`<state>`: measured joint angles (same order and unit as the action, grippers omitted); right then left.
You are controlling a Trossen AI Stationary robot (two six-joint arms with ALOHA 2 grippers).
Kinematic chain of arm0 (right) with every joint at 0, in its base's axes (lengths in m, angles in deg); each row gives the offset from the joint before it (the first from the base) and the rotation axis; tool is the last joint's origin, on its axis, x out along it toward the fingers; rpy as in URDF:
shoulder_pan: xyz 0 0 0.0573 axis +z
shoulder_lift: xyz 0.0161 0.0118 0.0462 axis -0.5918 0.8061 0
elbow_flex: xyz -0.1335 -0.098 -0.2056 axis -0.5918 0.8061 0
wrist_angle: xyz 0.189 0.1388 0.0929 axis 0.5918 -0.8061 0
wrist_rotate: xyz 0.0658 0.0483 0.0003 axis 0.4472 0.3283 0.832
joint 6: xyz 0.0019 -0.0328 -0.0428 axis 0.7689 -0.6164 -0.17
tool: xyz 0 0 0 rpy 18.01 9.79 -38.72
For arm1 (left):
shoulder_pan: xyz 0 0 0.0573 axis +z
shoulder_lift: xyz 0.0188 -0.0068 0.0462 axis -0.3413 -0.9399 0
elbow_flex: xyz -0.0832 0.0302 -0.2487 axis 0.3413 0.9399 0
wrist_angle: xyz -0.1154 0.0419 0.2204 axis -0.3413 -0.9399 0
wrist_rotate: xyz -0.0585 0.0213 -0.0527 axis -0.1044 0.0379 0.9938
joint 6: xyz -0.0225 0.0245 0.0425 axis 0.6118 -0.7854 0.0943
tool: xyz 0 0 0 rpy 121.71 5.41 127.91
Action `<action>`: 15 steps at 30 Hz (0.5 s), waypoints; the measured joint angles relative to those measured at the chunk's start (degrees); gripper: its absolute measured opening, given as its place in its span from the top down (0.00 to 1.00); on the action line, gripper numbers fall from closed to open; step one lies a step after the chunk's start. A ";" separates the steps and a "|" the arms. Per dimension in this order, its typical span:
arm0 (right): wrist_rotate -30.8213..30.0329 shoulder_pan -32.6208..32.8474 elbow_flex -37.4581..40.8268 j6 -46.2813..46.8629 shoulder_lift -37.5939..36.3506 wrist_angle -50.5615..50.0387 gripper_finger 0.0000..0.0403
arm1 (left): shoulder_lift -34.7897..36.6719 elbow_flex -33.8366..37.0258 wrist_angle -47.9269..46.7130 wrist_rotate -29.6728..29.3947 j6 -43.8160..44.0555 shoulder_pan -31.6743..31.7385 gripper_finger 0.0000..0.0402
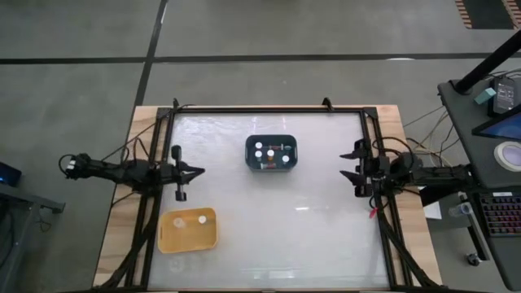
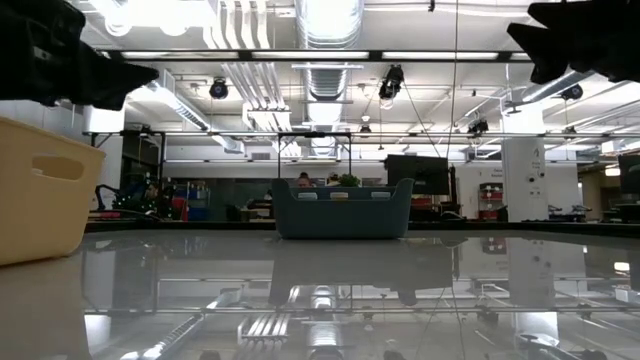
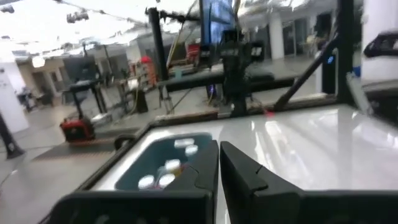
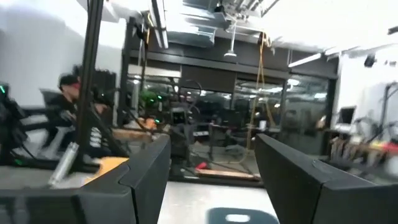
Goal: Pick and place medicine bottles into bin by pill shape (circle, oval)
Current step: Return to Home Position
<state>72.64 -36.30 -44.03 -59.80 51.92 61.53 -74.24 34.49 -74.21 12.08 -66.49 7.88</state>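
Observation:
Several medicine bottles [image 1: 271,152] with white caps stand in a dark blue bin [image 1: 291,143] at the table's far middle. The left wrist view [image 3: 166,167] shows them too. Two more bottles [image 1: 202,219] sit in a yellow bin [image 1: 189,238] at the near left. My left gripper [image 1: 200,171] is shut and empty above the table's left side, pointing right; its fingers [image 3: 218,168] almost meet. My right gripper [image 1: 344,165] is open and empty at the right side, pointing left, with its fingers wide apart [image 4: 211,180].
A black frame [image 1: 269,110] runs around the white table top. In the low view the yellow bin [image 2: 40,190] stands at the left and the blue bin [image 2: 343,210] in the middle. People and desks show in the room beyond the table.

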 joint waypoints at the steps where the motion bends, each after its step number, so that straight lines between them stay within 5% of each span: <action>1: 0.02 0.00 0.00 1.61 0.00 0.02 0.44 | -0.34 0.00 -0.55 -0.46 0.10 0.01 1.00; 15: -0.45 0.00 0.04 12.41 1.18 -0.11 0.44 | -6.88 0.07 -0.29 -1.50 0.30 0.00 1.00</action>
<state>72.19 -36.30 -43.98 -47.39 53.10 61.42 -81.12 34.55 -74.50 10.58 -66.19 7.88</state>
